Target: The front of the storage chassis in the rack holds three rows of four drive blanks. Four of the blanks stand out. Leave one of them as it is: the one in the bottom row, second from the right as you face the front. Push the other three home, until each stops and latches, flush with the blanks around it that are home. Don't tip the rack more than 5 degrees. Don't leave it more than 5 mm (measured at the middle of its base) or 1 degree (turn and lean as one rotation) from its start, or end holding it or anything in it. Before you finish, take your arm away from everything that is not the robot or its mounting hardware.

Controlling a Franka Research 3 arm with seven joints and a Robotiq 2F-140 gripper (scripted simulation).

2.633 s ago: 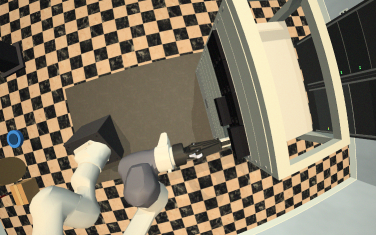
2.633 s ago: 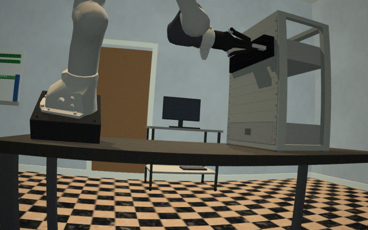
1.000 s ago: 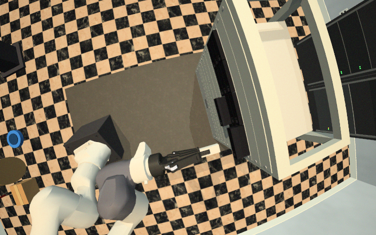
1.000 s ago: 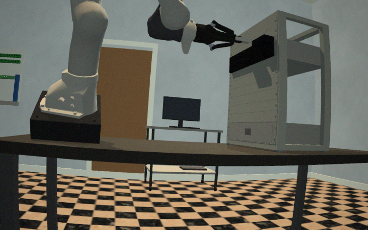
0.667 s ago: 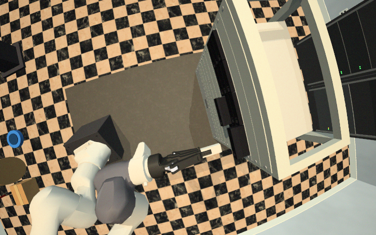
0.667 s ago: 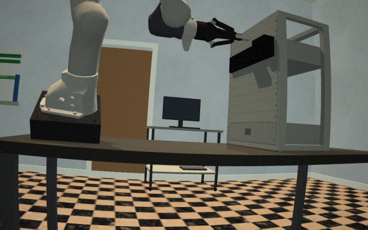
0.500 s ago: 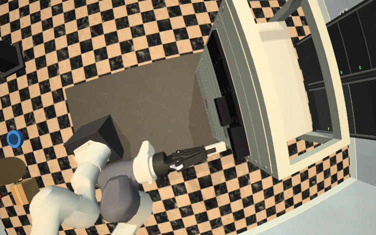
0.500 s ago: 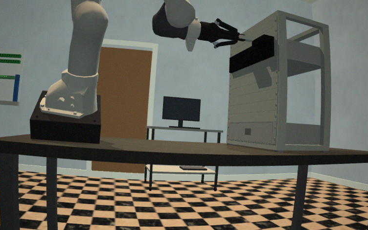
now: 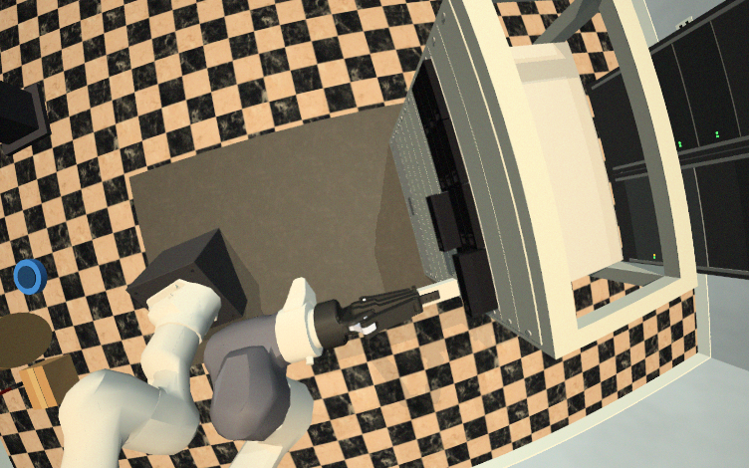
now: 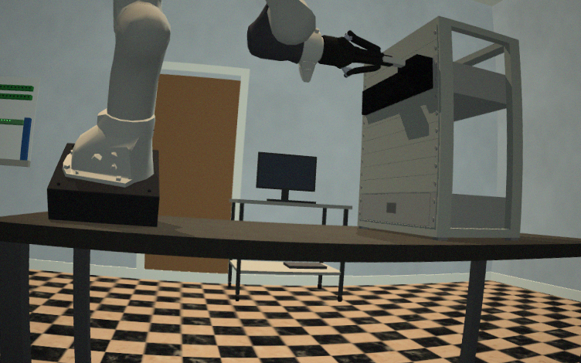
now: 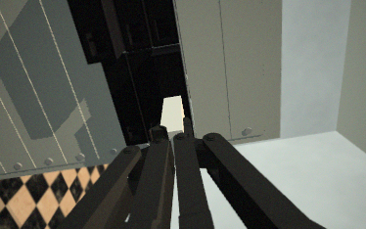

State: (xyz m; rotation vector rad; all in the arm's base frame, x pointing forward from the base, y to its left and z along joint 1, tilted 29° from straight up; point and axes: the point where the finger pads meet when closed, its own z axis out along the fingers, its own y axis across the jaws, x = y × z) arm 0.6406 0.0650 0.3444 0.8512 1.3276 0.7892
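The pale rack (image 9: 540,174) stands on the brown table, also in the exterior view (image 10: 436,135). The black storage chassis (image 10: 396,85) sits near its top. In the top view two dark blanks stand out from the front: one near the middle (image 9: 444,220) and one at the near end (image 9: 474,282). My gripper (image 9: 438,292) is closed on a pale block. The block points at the front of the near-end blank, at or just short of it; I cannot tell contact. In the wrist view the closed fingers (image 11: 175,134) point at the dark chassis front (image 11: 141,73).
My arm's black base block (image 9: 191,273) stands on the table (image 9: 261,197) to the left of the rack. Dark server cabinets (image 9: 714,144) stand behind the rack. A monitor on a side table (image 10: 286,171) is far behind.
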